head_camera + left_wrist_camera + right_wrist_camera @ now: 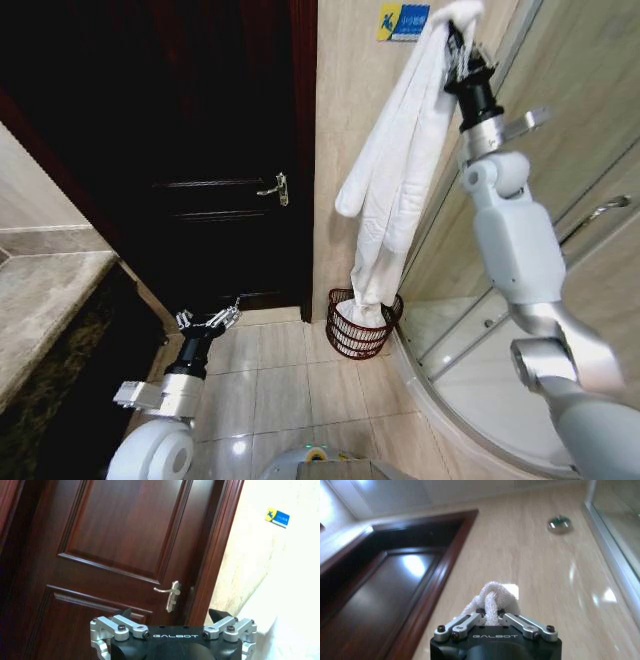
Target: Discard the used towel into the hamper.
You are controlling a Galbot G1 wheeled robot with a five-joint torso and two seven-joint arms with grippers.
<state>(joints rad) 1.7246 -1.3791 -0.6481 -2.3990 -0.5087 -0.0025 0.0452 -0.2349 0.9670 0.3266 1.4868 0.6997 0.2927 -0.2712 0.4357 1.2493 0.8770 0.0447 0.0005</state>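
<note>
We're facing the dark wooden door on our left and the beige tiled wall beside it, with the curved glass shower screen sweeping off to our right, and that corner layout explains the whole pose. Our right arm reaches high up beside the glass, and we judge it's held that tall so the long white towel can hang free of the floor. The towel drapes straight down the wall in folded lengths, its lowest end already dipping inside the hamper, which sits on the floor tiles in the corner just beside the shower's curb. So we reckon we're lined up above the target, with the cloth ready to drop in. Up top, the right gripper is pinching a bunched fold of the towel, and the right wrist view confirms it: fingers pressed in on a loop of white terry. Down low on our left, the left gripper idles near the door's foot, spread wide with nothing between its fingers
</note>
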